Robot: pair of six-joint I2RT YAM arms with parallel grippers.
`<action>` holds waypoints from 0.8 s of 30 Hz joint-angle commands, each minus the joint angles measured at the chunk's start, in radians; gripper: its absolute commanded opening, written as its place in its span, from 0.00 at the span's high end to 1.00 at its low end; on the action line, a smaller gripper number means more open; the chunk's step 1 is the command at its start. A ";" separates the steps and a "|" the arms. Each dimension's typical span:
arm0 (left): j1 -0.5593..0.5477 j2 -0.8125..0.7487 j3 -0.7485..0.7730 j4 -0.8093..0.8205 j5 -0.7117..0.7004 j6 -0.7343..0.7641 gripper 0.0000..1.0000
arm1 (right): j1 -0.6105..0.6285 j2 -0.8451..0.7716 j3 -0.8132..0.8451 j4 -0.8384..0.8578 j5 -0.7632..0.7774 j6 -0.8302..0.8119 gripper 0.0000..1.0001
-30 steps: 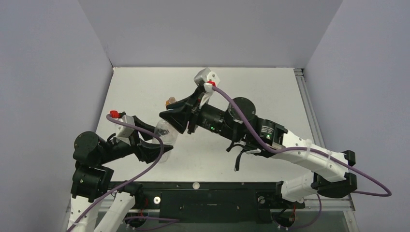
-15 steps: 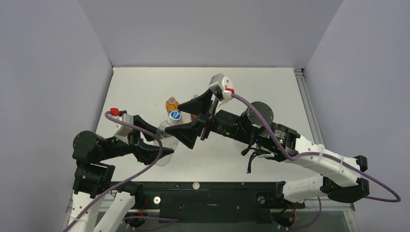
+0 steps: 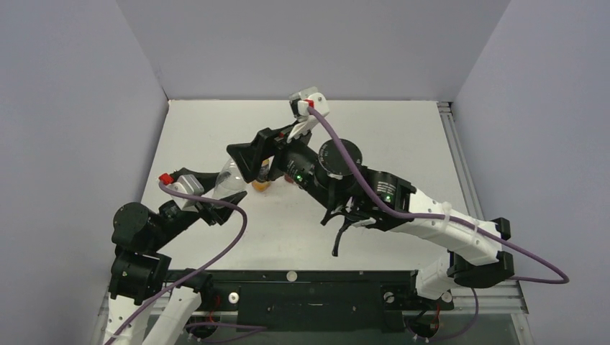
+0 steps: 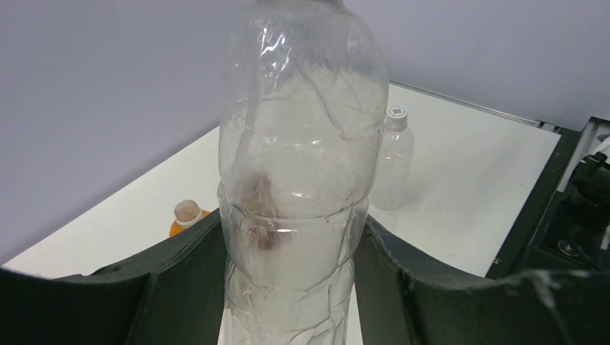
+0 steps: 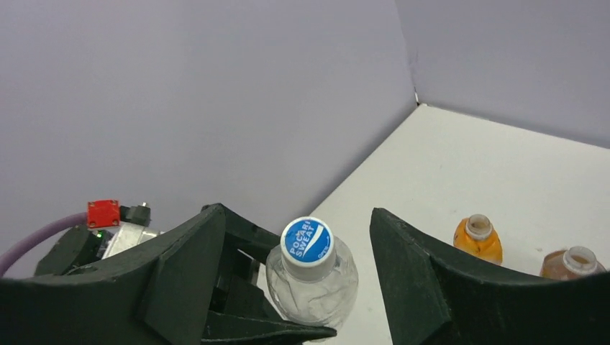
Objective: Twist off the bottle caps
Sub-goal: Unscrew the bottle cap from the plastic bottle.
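One blue cap between parted right claw jaws.

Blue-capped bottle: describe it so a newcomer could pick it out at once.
Start at the white table and find the left gripper near its left side. The crumpled clear bottle clamped in it is the one. Only it carries a blue cap with white lettering; the orange bottle and reddish-brown bottle do not.
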 commanded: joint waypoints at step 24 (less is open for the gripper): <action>0.004 -0.023 -0.008 -0.006 -0.078 0.048 0.99 | 0.005 0.096 0.069 -0.025 0.094 0.025 0.55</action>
